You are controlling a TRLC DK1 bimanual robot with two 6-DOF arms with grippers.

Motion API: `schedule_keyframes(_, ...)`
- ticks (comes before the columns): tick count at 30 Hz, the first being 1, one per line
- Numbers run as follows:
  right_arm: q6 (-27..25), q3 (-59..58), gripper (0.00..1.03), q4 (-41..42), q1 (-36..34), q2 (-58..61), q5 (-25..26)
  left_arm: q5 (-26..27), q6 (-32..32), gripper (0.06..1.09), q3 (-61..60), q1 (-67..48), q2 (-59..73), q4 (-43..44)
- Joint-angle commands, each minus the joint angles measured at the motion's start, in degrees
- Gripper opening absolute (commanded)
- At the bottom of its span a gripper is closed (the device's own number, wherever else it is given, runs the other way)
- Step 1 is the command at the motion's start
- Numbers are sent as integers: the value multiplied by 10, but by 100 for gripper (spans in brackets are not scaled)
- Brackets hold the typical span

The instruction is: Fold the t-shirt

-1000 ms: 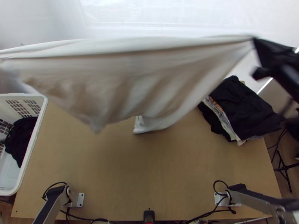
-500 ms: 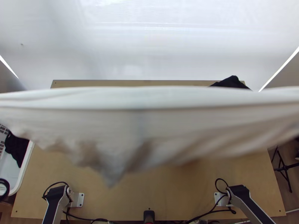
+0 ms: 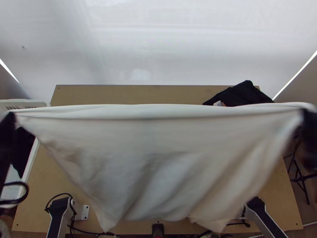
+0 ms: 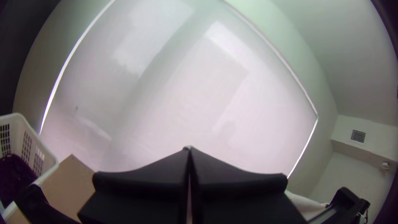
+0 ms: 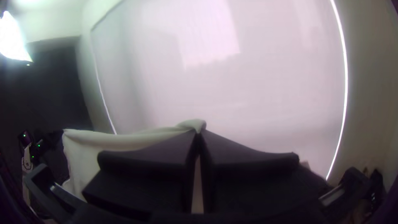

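Note:
A white t-shirt point(image 3: 158, 146) hangs stretched between the two arms in the top view, its upper edge taut and its lower part draping over the table. My left gripper point(image 3: 11, 114) is at its left upper corner, my right gripper point(image 3: 305, 113) at its right upper corner. In the left wrist view my left gripper point(image 4: 189, 150) is closed, a sliver of pale cloth at its tips. My right gripper point(image 5: 199, 132) is shut on the shirt point(image 5: 103, 143) in the right wrist view, with cloth bunched at the tips.
A white basket point(image 3: 33, 104) holding dark cloth stands at the table's left. Dark folded clothes point(image 3: 241, 94) lie at the back right, partly behind the shirt. The wooden table point(image 3: 130, 94) shows bare along its back edge.
The shirt has come down the picture toward the arms' bases, its lower edge swinging nearer the table's near edge. My right gripper went out of the top view and is back, lower down; my left has entered.

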Motion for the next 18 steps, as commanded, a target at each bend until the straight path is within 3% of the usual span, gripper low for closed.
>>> schedule_keyframes(1, 28, -213, 3, 47, 48, 12, -17, 32, -8, 9, -161, -9, 12, 62)
schedule_keyframes(5, 5, -194, 3, 107, 93, 88, 23, -8, 27, 9, -189, -50, 91, 127)
schedule_keyframes(9, -45, -93, 3, 131, 86, 219, 33, -64, 88, 9, -141, -86, 218, 186)
schedule_keyframes(15, -62, 133, 3, 128, 48, 424, 32, -96, 107, 9, 66, -106, 447, 185)
schedule_keyframes(18, -59, 255, 3, 102, 41, 494, 31, -120, 110, 9, 217, -122, 537, 123)
